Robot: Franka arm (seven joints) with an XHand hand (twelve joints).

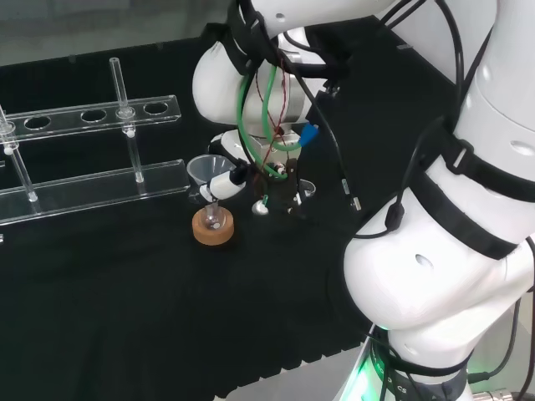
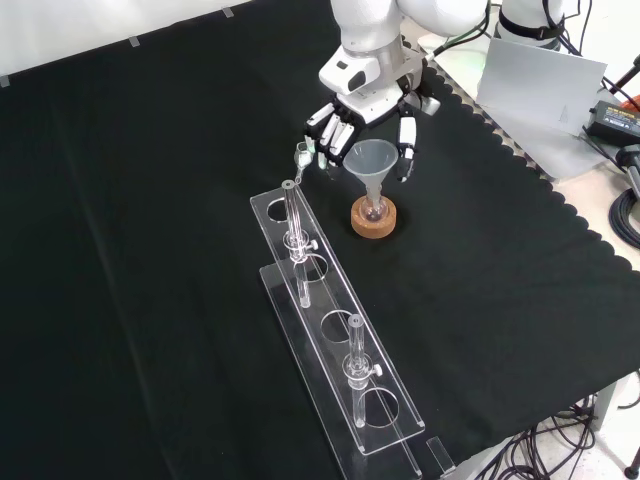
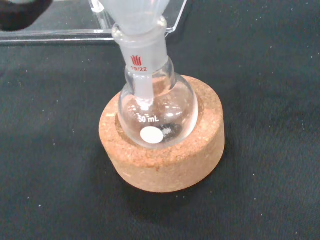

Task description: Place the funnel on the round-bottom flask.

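Front view: funnel point(image 2: 372, 165) in flask point(image 2: 374, 208)

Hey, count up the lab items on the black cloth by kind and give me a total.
Clear funnel, seated in the flask's neck: 1
Clear glass round-bottom flask: 1
Brown cork ring stand: 1
Clear plastic test-tube rack: 1
Small clear glass piece, by the rack's end: 1
Total: 5
Thin clear tubes stand in the rack; their number is hard to tell, so they are left out.
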